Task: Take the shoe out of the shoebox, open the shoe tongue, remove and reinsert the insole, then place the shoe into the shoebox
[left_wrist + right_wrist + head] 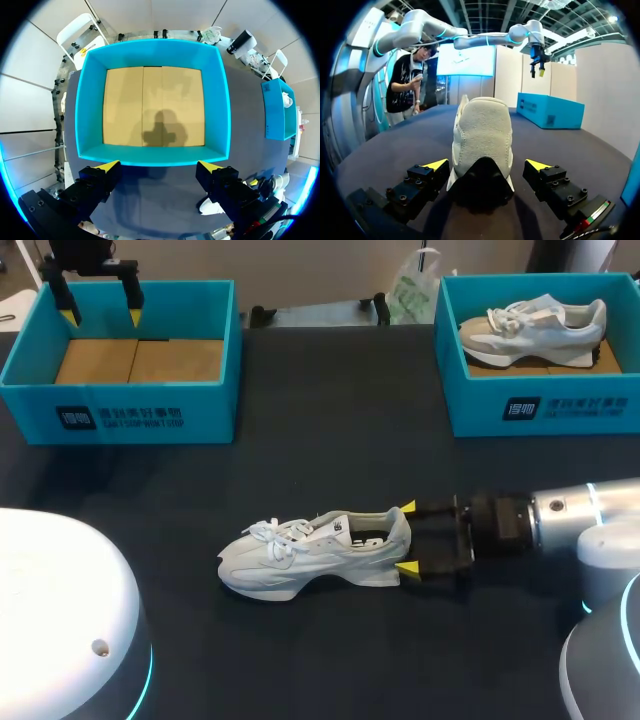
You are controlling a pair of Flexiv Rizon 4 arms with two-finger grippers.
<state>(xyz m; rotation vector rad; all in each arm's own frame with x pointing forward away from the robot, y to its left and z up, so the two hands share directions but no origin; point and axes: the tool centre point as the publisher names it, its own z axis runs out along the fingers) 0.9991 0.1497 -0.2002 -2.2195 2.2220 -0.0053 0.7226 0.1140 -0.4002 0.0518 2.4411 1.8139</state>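
Observation:
A white lace-up shoe (300, 558) lies on its sole on the dark table, toe to the left. My right gripper (407, 537) is open, with one yellow tip on each side of the heel. In the right wrist view the heel (482, 130) stands between the fingers (436, 165) with a gap on both sides. My left gripper (101, 315) hangs open above the empty teal shoebox (150, 410) at the back left. The left wrist view looks straight down into that shoebox (150, 156) with its cardboard floor, the gripper (160, 165) just over its near wall.
A second teal shoebox (540, 410) at the back right holds another white shoe (535, 325). A white plastic bag (412, 288) sits at the table's back edge. My arms' white bases (60, 620) fill the front corners.

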